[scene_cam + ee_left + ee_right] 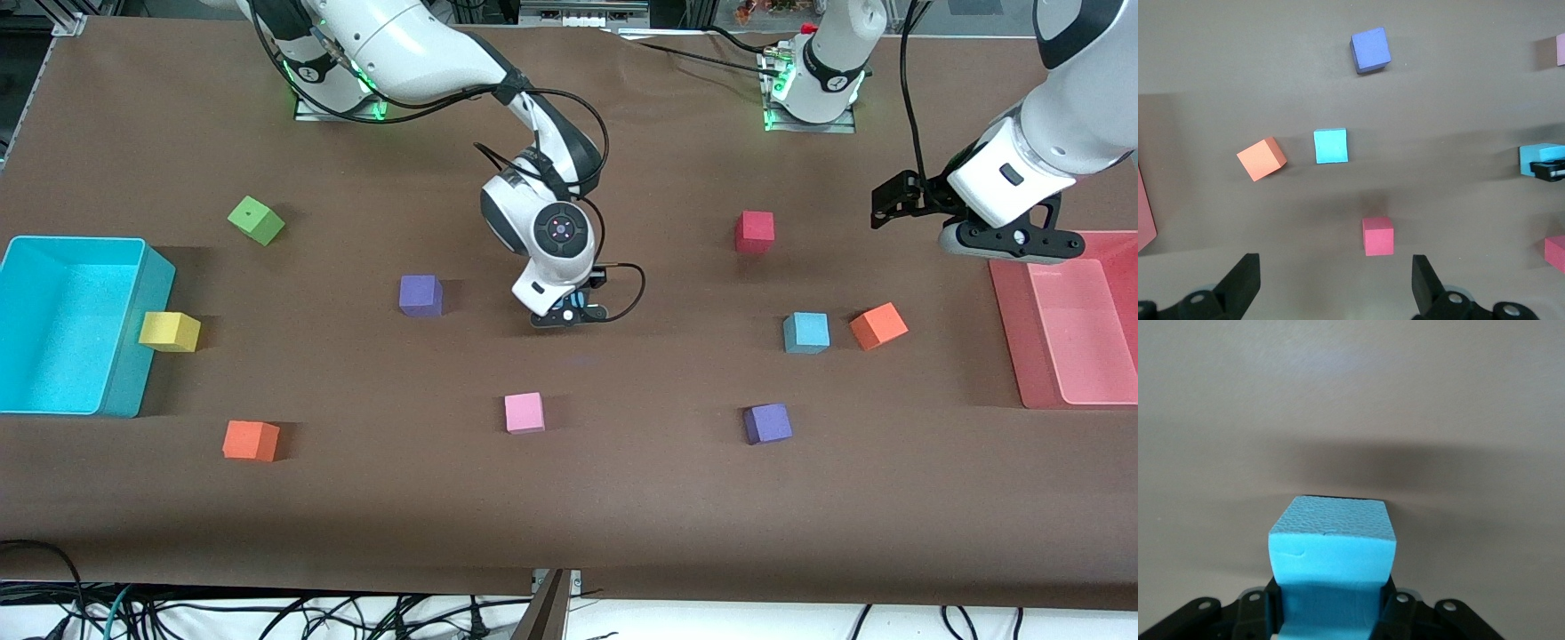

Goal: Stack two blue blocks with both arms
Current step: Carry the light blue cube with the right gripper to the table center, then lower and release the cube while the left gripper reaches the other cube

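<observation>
My right gripper (pixel 570 313) is low over the middle of the table, shut on a light-blue block (pixel 1331 543). Only a sliver of that block (pixel 579 302) shows in the front view; it also shows in the left wrist view (pixel 1540 159). The other light-blue block (pixel 806 332) lies on the table toward the left arm's end, beside an orange cube (pixel 878 325), and shows in the left wrist view (pixel 1331 146). My left gripper (pixel 1009 242) hangs open and empty, high beside the pink bin; its fingers (pixel 1245 277) stand wide apart.
A cyan bin (pixel 53 404) stands at the right arm's end, a pink bin (pixel 1009 333) at the left arm's end. Scattered cubes: two red (pixel 755 231), two purple (pixel 420 295) (pixel 767 423), pink (pixel 524 412), green (pixel 255 220), yellow (pixel 169 331), two orange (pixel 250 440).
</observation>
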You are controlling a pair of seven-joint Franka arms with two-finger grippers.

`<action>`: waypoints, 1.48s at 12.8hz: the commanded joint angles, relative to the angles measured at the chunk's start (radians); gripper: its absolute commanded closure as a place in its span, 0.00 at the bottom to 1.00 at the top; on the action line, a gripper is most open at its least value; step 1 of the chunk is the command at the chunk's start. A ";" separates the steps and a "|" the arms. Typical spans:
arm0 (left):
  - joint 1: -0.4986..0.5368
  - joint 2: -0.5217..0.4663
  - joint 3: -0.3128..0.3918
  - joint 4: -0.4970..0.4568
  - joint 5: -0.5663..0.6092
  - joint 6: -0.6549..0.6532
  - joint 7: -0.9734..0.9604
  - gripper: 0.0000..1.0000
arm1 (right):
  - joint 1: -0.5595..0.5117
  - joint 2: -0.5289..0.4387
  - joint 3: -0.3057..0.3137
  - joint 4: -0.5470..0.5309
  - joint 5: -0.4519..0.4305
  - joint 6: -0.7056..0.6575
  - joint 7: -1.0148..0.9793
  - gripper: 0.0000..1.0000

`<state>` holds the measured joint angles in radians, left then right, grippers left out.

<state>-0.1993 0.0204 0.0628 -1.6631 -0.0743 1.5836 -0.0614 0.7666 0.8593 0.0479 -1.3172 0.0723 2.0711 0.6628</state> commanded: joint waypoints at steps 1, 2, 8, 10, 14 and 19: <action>-0.005 0.009 0.006 0.026 -0.022 -0.024 -0.005 0.00 | 0.031 0.017 -0.006 0.036 0.021 -0.002 0.021 1.00; -0.005 0.009 0.006 0.026 -0.024 -0.022 -0.005 0.00 | 0.034 0.015 -0.008 0.036 0.021 0.009 0.024 0.43; -0.003 0.009 0.006 0.026 -0.024 -0.022 -0.005 0.00 | 0.033 0.015 -0.010 0.036 0.012 0.073 -0.025 0.00; -0.003 0.009 0.006 0.026 -0.022 -0.022 -0.005 0.00 | 0.026 0.007 -0.011 0.039 0.012 0.075 -0.029 0.00; 0.003 0.016 0.009 0.025 -0.024 -0.013 -0.003 0.00 | -0.012 -0.020 -0.008 0.058 0.024 0.060 -0.149 0.00; 0.011 0.020 0.009 -0.081 -0.016 0.094 0.005 0.00 | -0.064 -0.100 -0.022 0.007 0.176 0.037 -0.542 0.00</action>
<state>-0.1912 0.0347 0.0695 -1.6792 -0.0743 1.6170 -0.0614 0.7374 0.8177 0.0219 -1.2605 0.1992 2.1274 0.2551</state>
